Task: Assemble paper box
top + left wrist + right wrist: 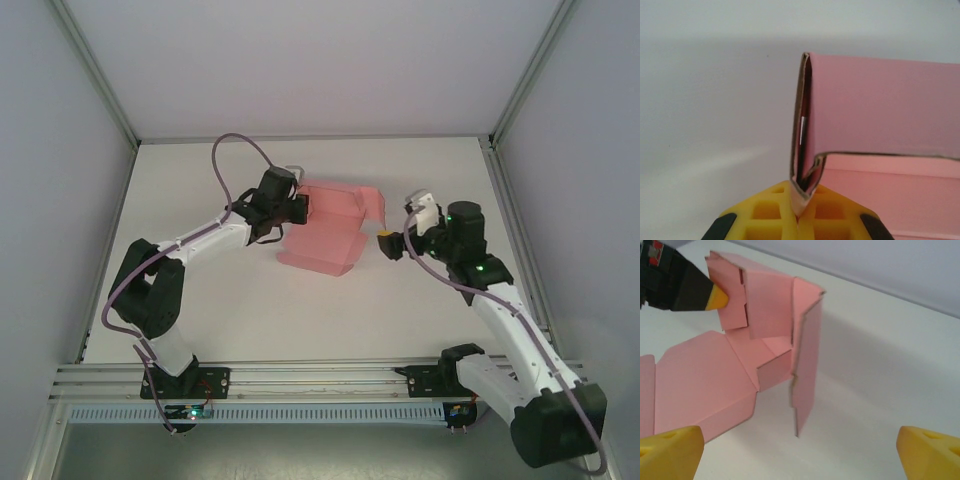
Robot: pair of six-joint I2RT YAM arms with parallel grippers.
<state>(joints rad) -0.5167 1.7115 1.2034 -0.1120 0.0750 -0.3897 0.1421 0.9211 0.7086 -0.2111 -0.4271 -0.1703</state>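
Paper box (325, 235) half-folded mid-desk (300, 320); one side wall pinched upright in clenched left jaws, probably to steady it for folding. Right jaws released, empty, waiting near the opposite standing flap.

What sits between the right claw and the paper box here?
Just bare table separates the open right claw from the paper box, as the right wrist view shows.
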